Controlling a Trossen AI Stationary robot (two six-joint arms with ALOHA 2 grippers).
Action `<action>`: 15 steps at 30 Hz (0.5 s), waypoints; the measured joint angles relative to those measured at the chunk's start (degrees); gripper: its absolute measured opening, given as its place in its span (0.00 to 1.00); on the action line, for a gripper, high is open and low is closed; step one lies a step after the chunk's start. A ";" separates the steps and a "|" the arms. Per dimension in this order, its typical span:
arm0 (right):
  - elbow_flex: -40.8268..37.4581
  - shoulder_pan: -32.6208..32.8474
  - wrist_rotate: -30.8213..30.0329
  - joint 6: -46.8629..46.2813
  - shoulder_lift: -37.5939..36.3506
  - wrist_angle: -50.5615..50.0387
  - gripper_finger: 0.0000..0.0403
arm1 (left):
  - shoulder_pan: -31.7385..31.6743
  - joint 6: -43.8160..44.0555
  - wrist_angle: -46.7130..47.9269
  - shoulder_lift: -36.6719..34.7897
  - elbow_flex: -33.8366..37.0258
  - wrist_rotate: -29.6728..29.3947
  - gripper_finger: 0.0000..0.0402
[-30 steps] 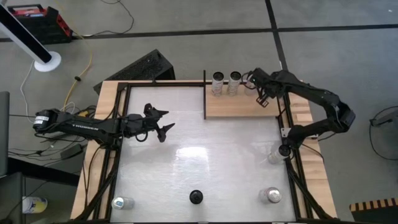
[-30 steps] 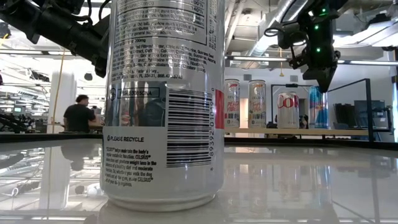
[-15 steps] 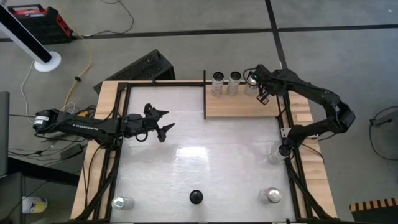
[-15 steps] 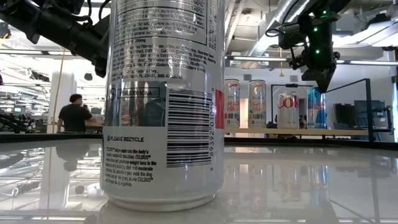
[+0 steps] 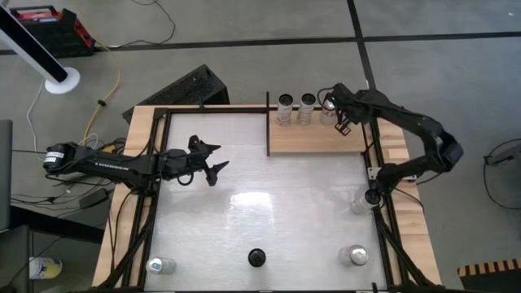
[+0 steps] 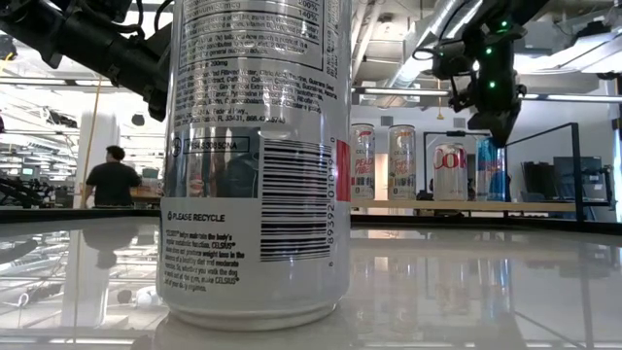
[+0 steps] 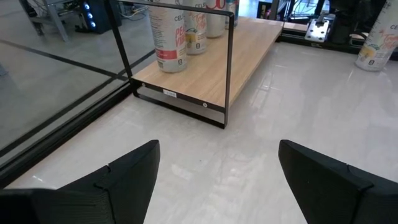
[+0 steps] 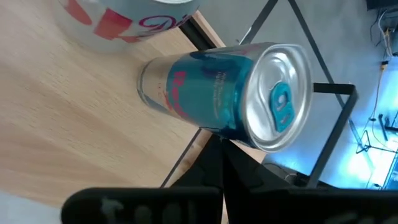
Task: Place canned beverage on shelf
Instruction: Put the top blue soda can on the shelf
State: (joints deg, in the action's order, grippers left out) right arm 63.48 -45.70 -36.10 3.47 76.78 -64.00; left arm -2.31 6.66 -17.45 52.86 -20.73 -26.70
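Overhead, the right gripper (image 6: pixel 498 119) hangs just above the blue can (image 8: pixel 230 93) at the shelf's (image 5: pixel 313 140) far right end. It appears to hold nothing, and it is closed. The can stands on the shelf's wood beside a red-and-silver can (image 6: pixel 449 170), upright, long axis vertical, pull-tab end up. Judging by its looks, it is thin smooth aluminium: light, slick, easily dented, and best taken across mid-body from the sides. Off the shelf's left end, the left gripper (image 7: pixel 214 180) waits over the white tabletop (image 5: pixel 269 212), fingers spread wide and empty.
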 joint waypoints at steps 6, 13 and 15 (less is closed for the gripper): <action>-0.02 -0.23 -0.04 0.04 3.02 -0.28 0.05 | 0.00 0.00 0.02 0.00 0.00 0.00 0.78; -0.02 0.03 -0.02 0.02 4.49 -1.91 0.05 | 0.02 0.00 0.02 0.00 0.00 0.00 0.78; -0.02 0.42 -0.02 -0.50 4.42 -3.69 0.05 | 0.01 0.00 0.02 0.00 0.00 0.00 0.78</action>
State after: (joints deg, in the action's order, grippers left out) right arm 63.46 -45.28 -36.12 2.97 81.21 -67.69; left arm -2.29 6.66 -17.43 52.86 -20.73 -26.70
